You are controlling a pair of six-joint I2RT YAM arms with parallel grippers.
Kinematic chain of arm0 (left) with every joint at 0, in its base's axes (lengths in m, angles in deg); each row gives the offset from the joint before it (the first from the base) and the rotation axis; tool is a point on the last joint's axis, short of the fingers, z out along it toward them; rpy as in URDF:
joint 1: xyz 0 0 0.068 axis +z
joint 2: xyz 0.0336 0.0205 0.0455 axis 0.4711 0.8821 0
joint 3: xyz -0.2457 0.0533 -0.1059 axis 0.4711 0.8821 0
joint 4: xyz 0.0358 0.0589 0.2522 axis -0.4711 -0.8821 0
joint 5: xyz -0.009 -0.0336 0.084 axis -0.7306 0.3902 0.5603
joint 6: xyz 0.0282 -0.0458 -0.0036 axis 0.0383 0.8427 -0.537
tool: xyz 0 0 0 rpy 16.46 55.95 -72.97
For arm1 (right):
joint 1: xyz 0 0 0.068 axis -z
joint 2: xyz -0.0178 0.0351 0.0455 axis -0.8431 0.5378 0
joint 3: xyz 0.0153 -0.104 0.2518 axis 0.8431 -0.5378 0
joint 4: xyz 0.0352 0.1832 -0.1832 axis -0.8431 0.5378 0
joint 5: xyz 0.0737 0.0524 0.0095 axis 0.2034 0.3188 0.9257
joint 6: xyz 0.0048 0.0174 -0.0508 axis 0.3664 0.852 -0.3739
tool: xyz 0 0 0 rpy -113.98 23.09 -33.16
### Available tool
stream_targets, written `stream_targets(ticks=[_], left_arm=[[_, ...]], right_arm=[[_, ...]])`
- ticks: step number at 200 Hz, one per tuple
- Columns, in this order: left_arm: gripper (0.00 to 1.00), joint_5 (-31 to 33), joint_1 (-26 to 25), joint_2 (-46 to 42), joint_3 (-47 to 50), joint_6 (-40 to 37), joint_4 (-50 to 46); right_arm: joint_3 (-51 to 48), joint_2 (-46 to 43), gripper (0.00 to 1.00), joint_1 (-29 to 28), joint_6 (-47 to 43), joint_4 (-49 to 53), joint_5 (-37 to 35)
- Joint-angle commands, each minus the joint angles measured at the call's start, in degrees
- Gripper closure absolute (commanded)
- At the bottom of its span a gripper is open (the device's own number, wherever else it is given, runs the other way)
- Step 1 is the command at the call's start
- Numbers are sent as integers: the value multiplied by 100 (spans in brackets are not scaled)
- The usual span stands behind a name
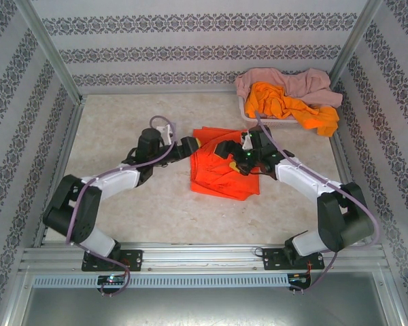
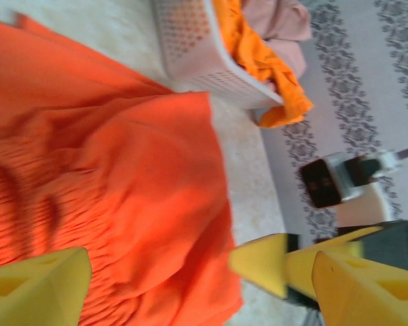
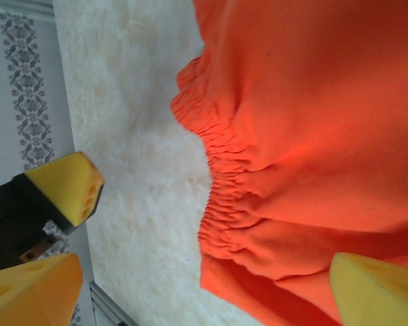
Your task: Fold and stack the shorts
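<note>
done: one orange pair lies on the table, mid-table, between the two arms. Layers overlap, so it looks folded at least once; edges uneven, can't say if the fold is final.
left: second orange pair and pink pair sit heaped in and over the white basket at the far right corner, unfolded. No stack yet.
progress: my read is about a third at best, one of three handled.
left gripper: fingers spread wide, nothing pinched. Hangs well above the far-left edge of the table pair, gathered cloth under it.
right gripper: fingers spread wide, holding nothing. Well above the middle of the pair, elastic waistband running below between the pads.
arm pose: both arms reach inward and forward from their bases, elbows out, wrists turned toward each other across the shorts. Tips near each other, not touching.
contact: neither pad touches the cloth.
next, likely: tidy this pair or fetch one from the basket.
</note>
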Motion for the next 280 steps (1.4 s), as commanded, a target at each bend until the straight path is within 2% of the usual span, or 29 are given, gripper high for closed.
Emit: stream_targets(ticks=[1, 52, 109, 147, 168, 195, 235, 256, 280], left_arm=[[15, -257, -206, 542, -376, 554, 896], [18, -327, -385, 1972, -989, 1227, 1900], [18, 257, -192, 2738, -1455, 289, 933], [18, 288, 157, 3136, -1531, 174, 851], [19, 122, 188, 2914, -1425, 103, 870], [18, 33, 165, 1944, -1119, -109, 539], [12, 160, -232, 454, -826, -438, -575], [10, 246, -582, 327, -672, -292, -661], [11, 258, -907, 659, -411, 147, 25]], right_arm=[[-276, -148, 6, 11, 203, -494, -70], [-902, -118, 7, 121, 264, -698, -249], [-1474, -37, 7, 117, 267, -888, -82], [-1933, -249, 7, 118, 296, -958, 16], [-1988, -416, 7, 124, 280, -979, 164], [-1662, -801, 6, 141, -2, -565, 281], [-1073, -1486, 2, 427, -1186, 688, -278], [-869, -1689, 2, 743, -1743, 1187, -446], [-702, -1829, 2, 1202, -2185, 1671, -460]])
